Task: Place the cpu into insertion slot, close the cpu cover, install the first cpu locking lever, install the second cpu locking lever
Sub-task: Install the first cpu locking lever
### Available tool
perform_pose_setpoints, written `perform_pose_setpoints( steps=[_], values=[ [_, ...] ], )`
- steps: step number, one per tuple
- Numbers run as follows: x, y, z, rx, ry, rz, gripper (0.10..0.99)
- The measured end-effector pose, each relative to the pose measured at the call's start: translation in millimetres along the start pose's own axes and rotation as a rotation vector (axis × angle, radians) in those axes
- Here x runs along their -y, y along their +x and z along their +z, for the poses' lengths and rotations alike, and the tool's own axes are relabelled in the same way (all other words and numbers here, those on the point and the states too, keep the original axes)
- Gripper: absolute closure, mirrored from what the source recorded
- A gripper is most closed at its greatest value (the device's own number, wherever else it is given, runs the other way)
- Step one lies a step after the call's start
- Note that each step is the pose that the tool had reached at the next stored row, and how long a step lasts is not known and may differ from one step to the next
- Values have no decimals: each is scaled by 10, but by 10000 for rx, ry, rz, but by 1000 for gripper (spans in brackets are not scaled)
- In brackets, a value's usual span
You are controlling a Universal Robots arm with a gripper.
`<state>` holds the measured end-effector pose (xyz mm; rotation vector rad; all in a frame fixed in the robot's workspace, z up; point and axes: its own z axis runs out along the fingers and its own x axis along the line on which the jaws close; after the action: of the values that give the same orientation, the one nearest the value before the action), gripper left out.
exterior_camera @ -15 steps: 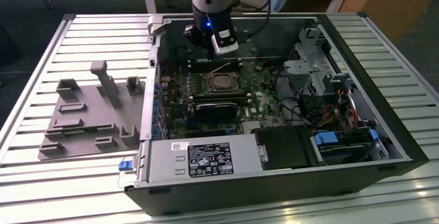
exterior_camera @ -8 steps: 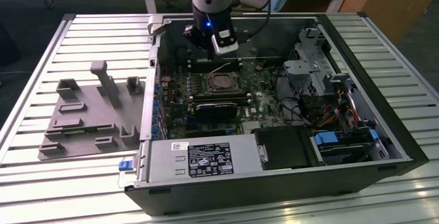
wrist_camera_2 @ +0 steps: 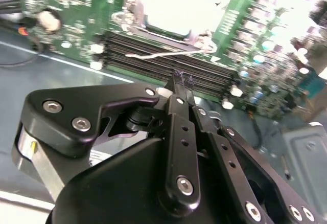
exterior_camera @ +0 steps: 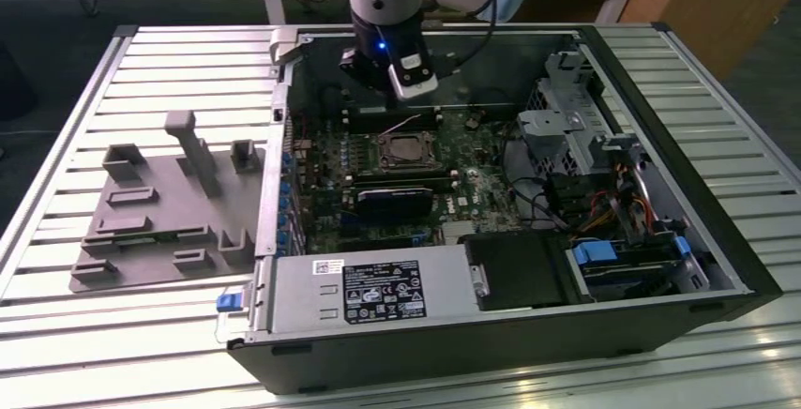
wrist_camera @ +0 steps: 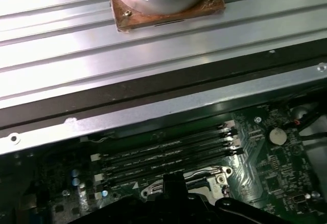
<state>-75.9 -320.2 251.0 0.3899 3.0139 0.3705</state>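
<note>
In the exterior view the insertion slot [exterior_camera: 403, 152] lies on the motherboard in the open case, a grey square centre inside a silvery frame. My gripper [exterior_camera: 407, 90] hangs just behind it, toward the case's back wall. Its fingers are shut with nothing between them in the second wrist view, where the gripper [wrist_camera_2: 183, 76] hovers above the memory slots [wrist_camera_2: 168, 63]. A thin wire locking lever [wrist_camera_2: 168, 54] sticks out free beside the insertion slot [wrist_camera_2: 163, 9], whose centre glares pale. I cannot tell the cpu from the cpu cover. The first wrist view has the insertion slot's edge [wrist_camera: 204, 179].
The case stands on a slatted metal table [exterior_camera: 113, 334]. A grey fixture plate [exterior_camera: 163, 212] lies at the exterior view's left. Inside the case are a black fan card [exterior_camera: 394, 204], the power supply [exterior_camera: 375, 292], a drive cage [exterior_camera: 582, 137] and loose cables [exterior_camera: 551, 204].
</note>
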Motion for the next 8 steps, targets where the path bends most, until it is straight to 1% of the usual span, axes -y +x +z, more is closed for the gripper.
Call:
perform_pose_setpoints(
  steps=[3,5,7,8],
  values=[
    [1,2,2,463,-108,-112,984],
    [2,4,5,717,-158,-176,984],
    [4,7,7,1026,-216,-251,984],
    [5,10,9,1144,-236,-282,984]
  ],
)
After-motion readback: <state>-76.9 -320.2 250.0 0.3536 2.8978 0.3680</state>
